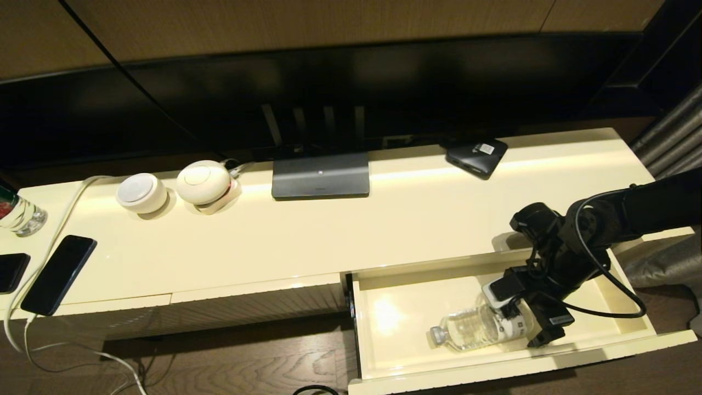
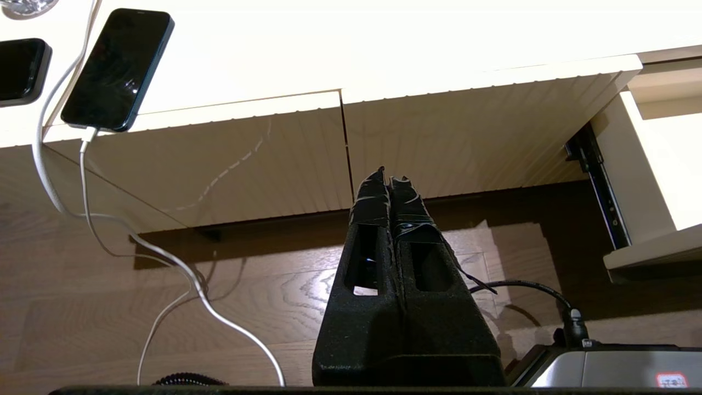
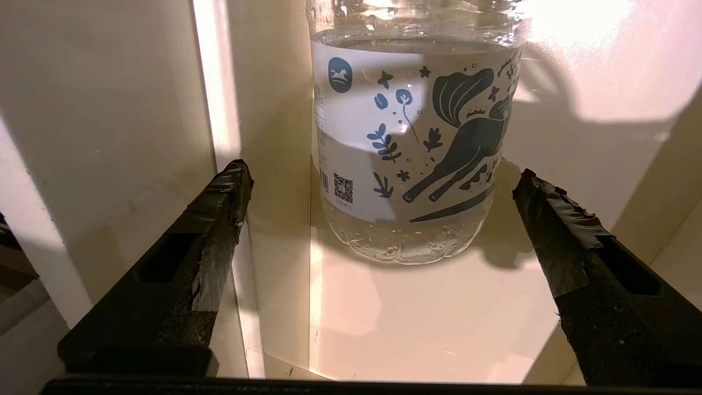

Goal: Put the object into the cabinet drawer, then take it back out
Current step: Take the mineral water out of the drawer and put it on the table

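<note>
The object, a small clear water bottle (image 1: 477, 328) with a pale cap and a white-and-blue label, lies on its side on the floor of the open cabinet drawer (image 1: 395, 334), cap pointing left. My right gripper (image 1: 521, 325) reaches down into the drawer at the bottle's base end. In the right wrist view its fingers (image 3: 219, 203) stand wide open on either side of the bottle (image 3: 411, 148), with a gap on each side and nothing gripped. My left gripper (image 2: 389, 178) hangs shut and empty above the wooden floor, in front of the closed ribbed panels (image 2: 466, 142).
On the cream cabinet top (image 1: 417, 214) sit two white round devices (image 1: 141, 192), a grey router, a black box (image 1: 476, 155), phones (image 1: 59, 274) with white cables, and a red-labelled glass bottle (image 1: 19, 211) at far left.
</note>
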Robot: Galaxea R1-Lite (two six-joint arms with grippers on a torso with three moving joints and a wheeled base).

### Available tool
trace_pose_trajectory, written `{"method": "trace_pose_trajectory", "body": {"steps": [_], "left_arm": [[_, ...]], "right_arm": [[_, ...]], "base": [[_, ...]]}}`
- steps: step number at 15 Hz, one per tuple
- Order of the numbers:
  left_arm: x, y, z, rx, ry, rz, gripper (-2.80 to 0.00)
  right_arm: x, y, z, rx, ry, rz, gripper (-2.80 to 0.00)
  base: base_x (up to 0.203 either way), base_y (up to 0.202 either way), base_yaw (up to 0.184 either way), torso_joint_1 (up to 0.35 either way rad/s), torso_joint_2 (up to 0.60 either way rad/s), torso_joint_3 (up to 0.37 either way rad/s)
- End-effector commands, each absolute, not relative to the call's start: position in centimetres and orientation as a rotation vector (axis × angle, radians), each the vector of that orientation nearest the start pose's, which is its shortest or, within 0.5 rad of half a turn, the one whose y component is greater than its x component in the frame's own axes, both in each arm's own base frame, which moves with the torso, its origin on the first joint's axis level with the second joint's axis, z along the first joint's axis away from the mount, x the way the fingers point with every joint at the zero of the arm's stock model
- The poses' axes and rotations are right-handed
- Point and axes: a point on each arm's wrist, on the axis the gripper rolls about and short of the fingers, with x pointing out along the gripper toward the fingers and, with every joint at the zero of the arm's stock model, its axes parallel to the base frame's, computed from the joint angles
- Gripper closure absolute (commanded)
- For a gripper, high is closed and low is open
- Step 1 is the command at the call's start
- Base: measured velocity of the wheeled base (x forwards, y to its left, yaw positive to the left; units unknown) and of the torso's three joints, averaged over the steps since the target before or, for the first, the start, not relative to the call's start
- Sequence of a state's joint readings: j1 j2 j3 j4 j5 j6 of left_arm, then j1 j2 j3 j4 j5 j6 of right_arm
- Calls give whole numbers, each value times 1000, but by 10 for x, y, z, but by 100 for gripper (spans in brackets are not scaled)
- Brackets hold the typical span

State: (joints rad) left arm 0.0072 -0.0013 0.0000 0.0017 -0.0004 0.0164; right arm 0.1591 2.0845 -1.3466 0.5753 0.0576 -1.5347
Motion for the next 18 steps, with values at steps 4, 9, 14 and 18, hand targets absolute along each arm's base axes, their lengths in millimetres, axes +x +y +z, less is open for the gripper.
{"method": "trace_pose_trajectory", "body": {"steps": [4, 9, 14, 18], "left_arm": [[-23, 0, 74, 17, 5, 9, 0], [-23, 0, 74, 17, 5, 8, 0], [-23, 0, 74, 17, 5, 8, 0], [-23, 0, 74, 17, 5, 8, 0]], "right_arm": [[352, 57, 94, -1349, 910, 1167, -280], [354, 55, 92, -1345, 916, 1162, -280], [356, 55, 88, -1340, 923, 1167, -280], [357, 55, 85, -1338, 930, 1175, -280]], "base": [[0, 0, 0, 0, 0, 0], [0, 0, 0, 0, 0, 0], [0, 0, 0, 0, 0, 0], [0, 0, 0, 0, 0, 0]]}}
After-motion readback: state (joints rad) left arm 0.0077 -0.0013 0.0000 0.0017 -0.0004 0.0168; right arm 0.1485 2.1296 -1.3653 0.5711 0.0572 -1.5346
